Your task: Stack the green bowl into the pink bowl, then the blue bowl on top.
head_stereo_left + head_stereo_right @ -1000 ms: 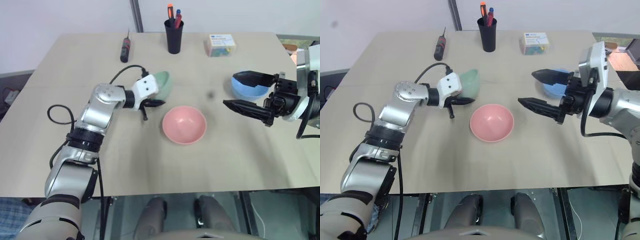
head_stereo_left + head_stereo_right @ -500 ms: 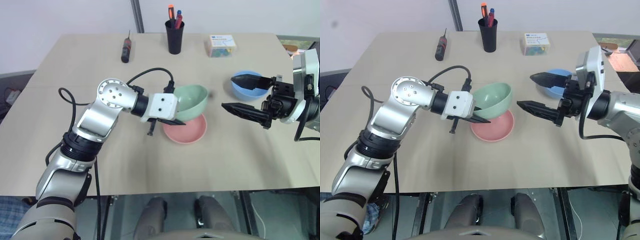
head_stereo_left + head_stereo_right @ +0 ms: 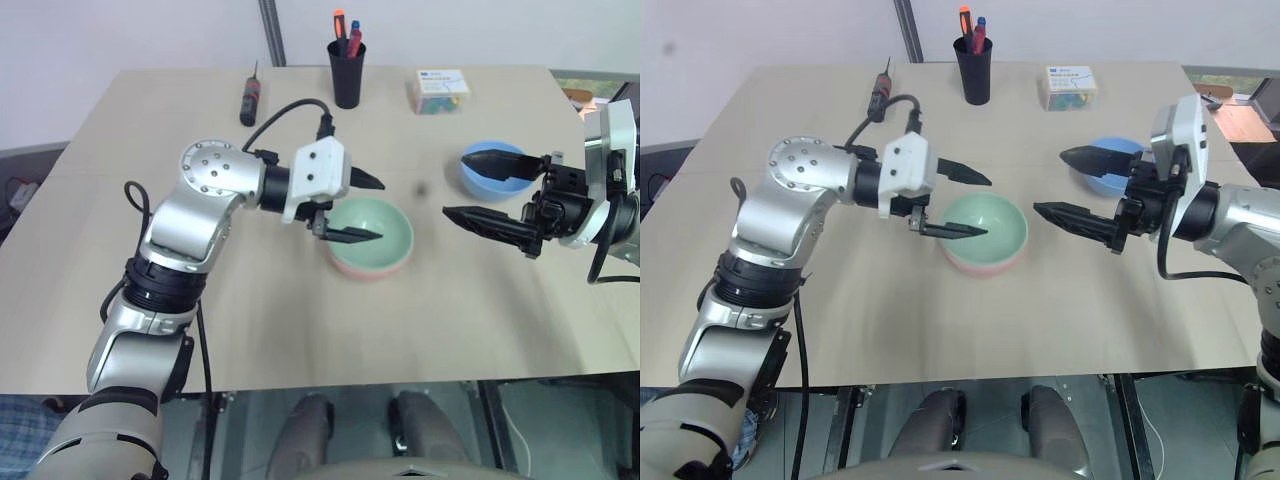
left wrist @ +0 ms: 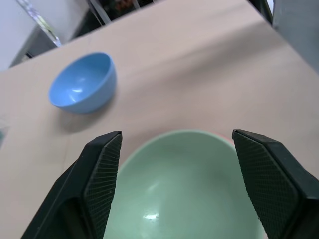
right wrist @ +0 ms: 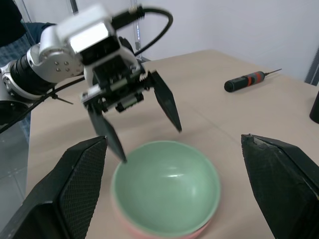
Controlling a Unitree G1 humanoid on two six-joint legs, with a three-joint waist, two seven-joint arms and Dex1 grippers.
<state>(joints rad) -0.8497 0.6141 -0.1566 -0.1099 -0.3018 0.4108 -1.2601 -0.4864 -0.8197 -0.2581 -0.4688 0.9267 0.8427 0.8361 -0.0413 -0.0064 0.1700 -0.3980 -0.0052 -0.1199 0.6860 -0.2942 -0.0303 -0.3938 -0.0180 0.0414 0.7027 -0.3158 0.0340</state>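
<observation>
Green bowl (image 3: 371,231) nested in pink bowl (image 3: 368,268) mid-table, first stacking step apparently done. Left gripper (image 3: 365,209) spread wide above it, grasping nothing. Blue bowl (image 3: 494,171) unstacked near the right edge, beside the released right gripper (image 3: 480,186).

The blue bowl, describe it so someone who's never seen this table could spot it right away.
On the tan table, look toward the robot's right side, behind the open right gripper. The blue bowl sits there alone and upright, a small plain sky-blue bowl. Its neighbours, the green bowl and the pink bowl, are nested together at the table's middle.
</observation>
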